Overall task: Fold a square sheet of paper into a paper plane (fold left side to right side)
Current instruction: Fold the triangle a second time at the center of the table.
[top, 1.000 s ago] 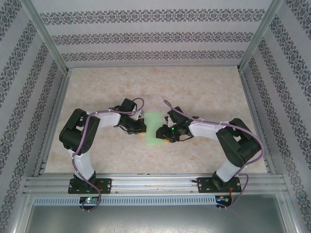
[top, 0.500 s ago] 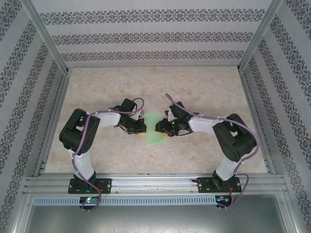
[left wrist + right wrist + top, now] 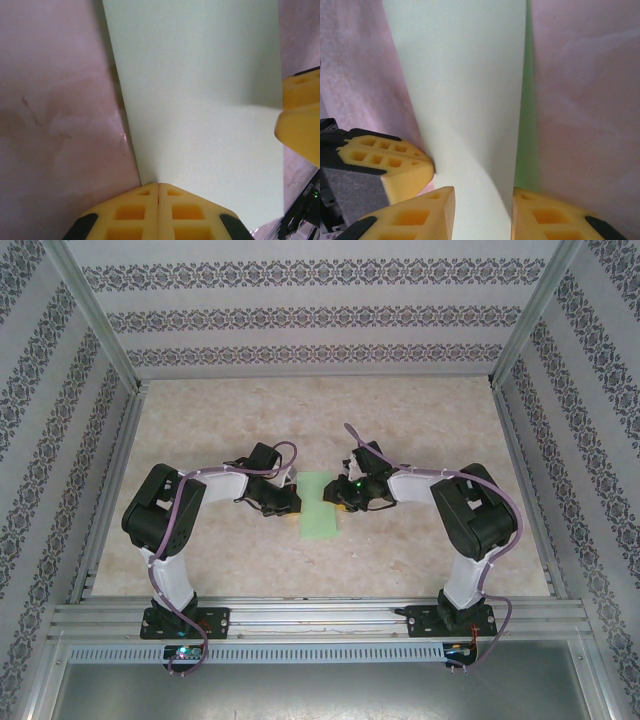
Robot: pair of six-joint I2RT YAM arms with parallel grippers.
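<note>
Green sheet mid-bench, both claws on it

The square sheet of paper (image 3: 318,505) lies at the centre of the bench (image 3: 400,420), between the two arms. From the top it reads as a narrow upright rectangle, pale green, plain and unmarked. Right wrist view shows two layers: the pale top layer (image 3: 465,75) bows up off a darker green strip along its right edge. Left claw (image 3: 290,507) is fully closed, tips together at the sheet's left edge (image 3: 158,186), paper (image 3: 200,100) flat in front of it. Right claw (image 3: 338,498) sits at the right edge, fingers narrowly apart (image 3: 482,192) with the lifted layer running between them, not clamped.
</note>
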